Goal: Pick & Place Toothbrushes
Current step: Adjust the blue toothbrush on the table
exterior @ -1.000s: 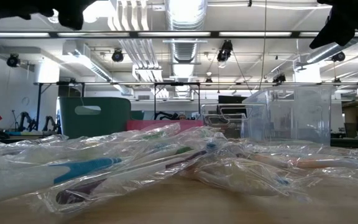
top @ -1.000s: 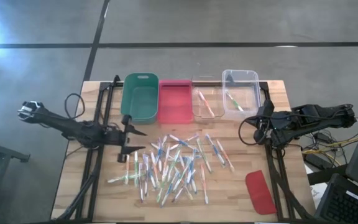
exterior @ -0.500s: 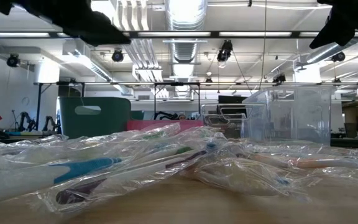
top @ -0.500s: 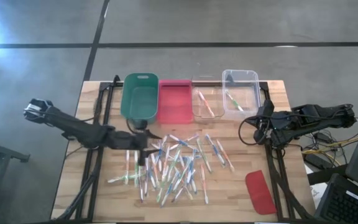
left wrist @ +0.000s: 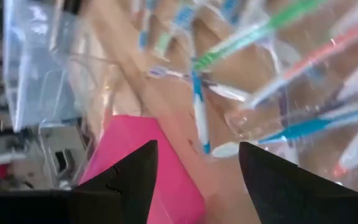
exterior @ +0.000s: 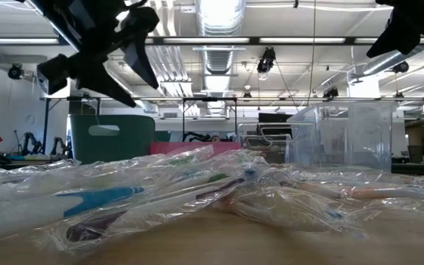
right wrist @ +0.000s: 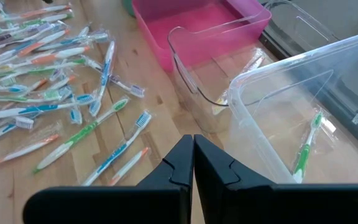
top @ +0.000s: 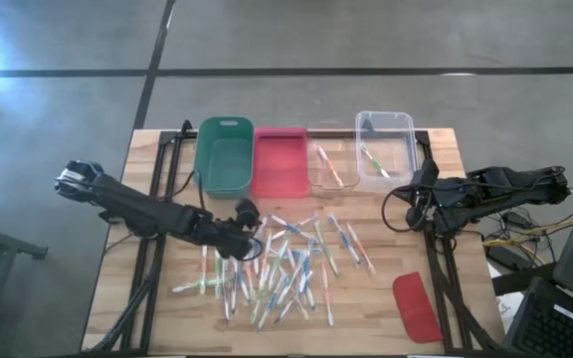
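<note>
L gripper hangs over the left edge of the toothbrushes, jaws spread, nothing between them. Brushes lie wrapped and scattered mid tabletop, in front of the green bin and pink bin; one, maybe two, in the clear bins. R gripper waits clenched, empty, at the right edge.
</note>
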### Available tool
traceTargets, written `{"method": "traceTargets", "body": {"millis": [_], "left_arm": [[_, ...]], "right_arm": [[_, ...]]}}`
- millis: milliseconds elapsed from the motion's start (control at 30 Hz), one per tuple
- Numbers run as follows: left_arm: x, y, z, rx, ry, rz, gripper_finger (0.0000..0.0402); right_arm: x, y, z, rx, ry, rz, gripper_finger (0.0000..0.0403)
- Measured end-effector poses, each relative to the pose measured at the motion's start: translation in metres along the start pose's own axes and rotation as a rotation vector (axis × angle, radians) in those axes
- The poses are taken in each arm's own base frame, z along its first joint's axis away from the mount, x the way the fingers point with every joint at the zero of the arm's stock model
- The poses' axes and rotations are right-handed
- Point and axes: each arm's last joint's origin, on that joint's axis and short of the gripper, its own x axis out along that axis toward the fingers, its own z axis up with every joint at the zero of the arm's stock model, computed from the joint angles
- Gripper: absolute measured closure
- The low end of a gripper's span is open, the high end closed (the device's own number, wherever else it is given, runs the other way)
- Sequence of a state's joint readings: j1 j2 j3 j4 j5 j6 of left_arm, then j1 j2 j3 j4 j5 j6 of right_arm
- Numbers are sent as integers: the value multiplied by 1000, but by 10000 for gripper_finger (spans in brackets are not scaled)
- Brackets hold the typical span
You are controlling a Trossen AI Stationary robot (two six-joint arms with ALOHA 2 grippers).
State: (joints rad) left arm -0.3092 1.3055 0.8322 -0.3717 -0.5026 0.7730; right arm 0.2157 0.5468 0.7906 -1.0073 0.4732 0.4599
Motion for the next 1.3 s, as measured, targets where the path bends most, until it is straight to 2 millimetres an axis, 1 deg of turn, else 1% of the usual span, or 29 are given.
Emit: {"method": "traceTargets", "body": {"millis": [167, 233, 333, 433, 600, 833, 933, 1067, 1167, 1300], "left_arm": [[12, -2, 7, 13, 25, -24, 172], [17, -1, 11, -42, 58, -11, 172], [22, 11, 18, -138, 142, 70, 180], [28, 22, 24, -143, 172, 55, 195], [36, 42, 35, -159, 134, -12, 221], [53, 60, 39, -171, 126, -70, 234], [65, 66, 36, -172, 137, -107, 234], [82, 79, 29, -236, 126, -151, 234], [96, 83, 26, -267, 105, -210, 235], [114, 82, 26, -253, 131, -240, 236]], "right_arm": [[0, 0, 0, 0, 0, 0, 394], [0, 0, 0, 0, 0, 0, 394], [0, 0, 0, 0, 0, 0, 394], [0, 0, 0, 0, 0, 0, 394], [0, 0, 0, 0, 0, 0, 394], [0, 0, 0, 1, -1, 0, 394], [0, 0, 0, 1, -1, 1, 394], [0, 0, 0, 0, -1, 0, 394], [0, 0, 0, 0, -1, 0, 394], [0, 0, 0, 0, -1, 0, 394]]}}
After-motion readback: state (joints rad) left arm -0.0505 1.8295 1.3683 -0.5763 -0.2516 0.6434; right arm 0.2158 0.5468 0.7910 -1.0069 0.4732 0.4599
